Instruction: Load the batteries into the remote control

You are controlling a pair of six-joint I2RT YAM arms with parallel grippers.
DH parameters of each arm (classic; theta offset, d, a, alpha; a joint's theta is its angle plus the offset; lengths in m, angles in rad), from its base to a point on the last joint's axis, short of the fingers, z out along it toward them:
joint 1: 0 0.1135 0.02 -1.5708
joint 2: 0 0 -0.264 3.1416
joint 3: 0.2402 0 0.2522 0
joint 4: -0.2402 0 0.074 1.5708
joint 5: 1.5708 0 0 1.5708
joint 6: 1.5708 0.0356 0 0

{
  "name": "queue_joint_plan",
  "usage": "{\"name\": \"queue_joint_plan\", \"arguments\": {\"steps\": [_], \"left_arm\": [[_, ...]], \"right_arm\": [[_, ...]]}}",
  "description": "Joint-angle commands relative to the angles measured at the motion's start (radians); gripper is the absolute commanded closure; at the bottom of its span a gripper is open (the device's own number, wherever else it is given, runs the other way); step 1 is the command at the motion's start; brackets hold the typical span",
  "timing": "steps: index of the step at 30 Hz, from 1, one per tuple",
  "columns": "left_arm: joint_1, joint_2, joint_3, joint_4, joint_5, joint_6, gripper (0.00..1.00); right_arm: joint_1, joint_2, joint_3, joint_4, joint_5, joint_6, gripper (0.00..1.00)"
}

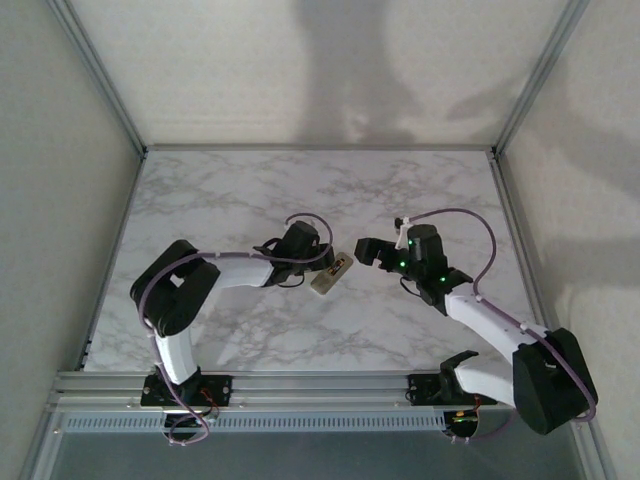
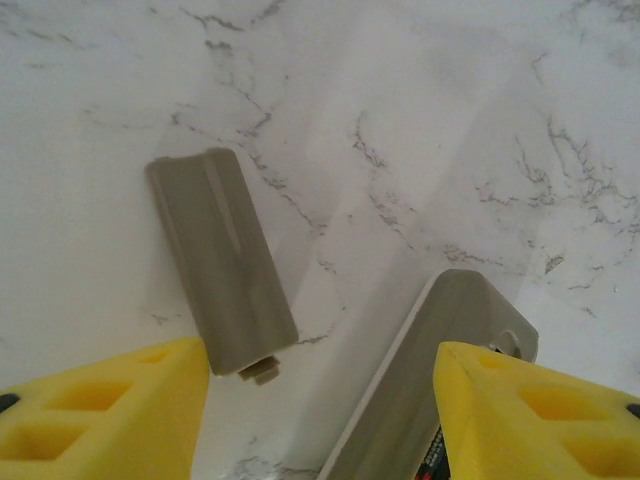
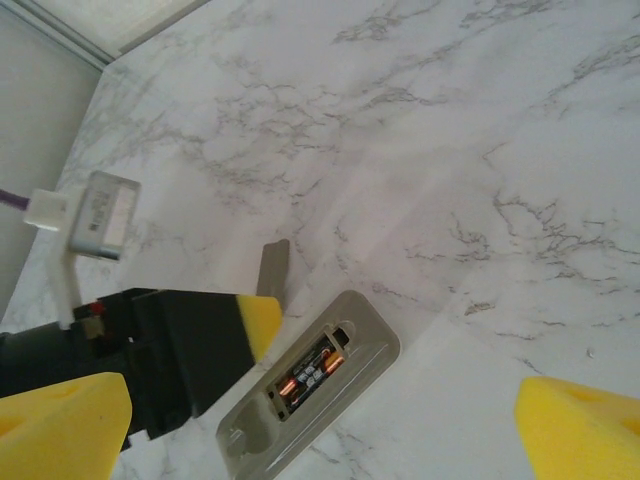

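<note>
Copper-tipped batteries (image 3: 312, 372) sit side by side in the open back compartment of the remote control (image 3: 372, 338). It lies face down on the marble table (image 3: 480, 120), long axis diagonal, between both arms. The left gripper (image 2: 320, 370) is nearer, spread and empty, one finger just beside the remote. A grey battery cover (image 2: 220, 265) lies loose alongside. The right gripper (image 1: 370, 252) hangs spread, empty.

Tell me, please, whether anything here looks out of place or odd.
The remote control lies face down, compartment open, with the batteries seated inside; its battery cover lies loose on the table beside it. Nothing looks spilled or damaged.
</note>
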State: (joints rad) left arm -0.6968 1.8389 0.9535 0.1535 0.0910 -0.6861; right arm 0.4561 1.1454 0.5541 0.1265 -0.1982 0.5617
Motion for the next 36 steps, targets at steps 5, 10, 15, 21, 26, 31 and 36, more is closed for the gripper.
{"name": "queue_joint_plan", "arguments": {"steps": [5, 10, 15, 21, 26, 31, 36], "left_arm": [[-0.023, 0.068, 0.091, -0.107, -0.044, -0.047, 0.39], [-0.038, 0.088, 0.135, -0.102, -0.033, -0.038, 0.39], [-0.048, 0.143, 0.199, -0.091, -0.018, -0.027, 0.39], [-0.049, 0.206, 0.296, -0.09, -0.01, -0.002, 0.39], [-0.049, 0.247, 0.374, -0.099, 0.005, 0.023, 0.38], [-0.047, 0.196, 0.37, -0.111, -0.003, 0.079, 0.37], [-0.017, 0.125, 0.371, -0.2, -0.069, 0.224, 0.36]], "right_arm": [[0.001, -0.066, -0.017, -0.042, 0.037, 0.005, 0.01], [0.0, -0.072, -0.019, -0.039, 0.031, 0.007, 0.01], [0.0, -0.057, -0.016, -0.042, 0.028, 0.007, 0.01], [0.0, -0.038, -0.01, -0.039, 0.025, 0.007, 0.01], [0.001, -0.029, -0.008, -0.044, 0.031, 0.004, 0.01], [-0.002, -0.032, -0.01, -0.046, 0.035, 0.004, 0.01], [-0.011, -0.035, -0.011, -0.043, 0.022, 0.007, 0.01]]}}
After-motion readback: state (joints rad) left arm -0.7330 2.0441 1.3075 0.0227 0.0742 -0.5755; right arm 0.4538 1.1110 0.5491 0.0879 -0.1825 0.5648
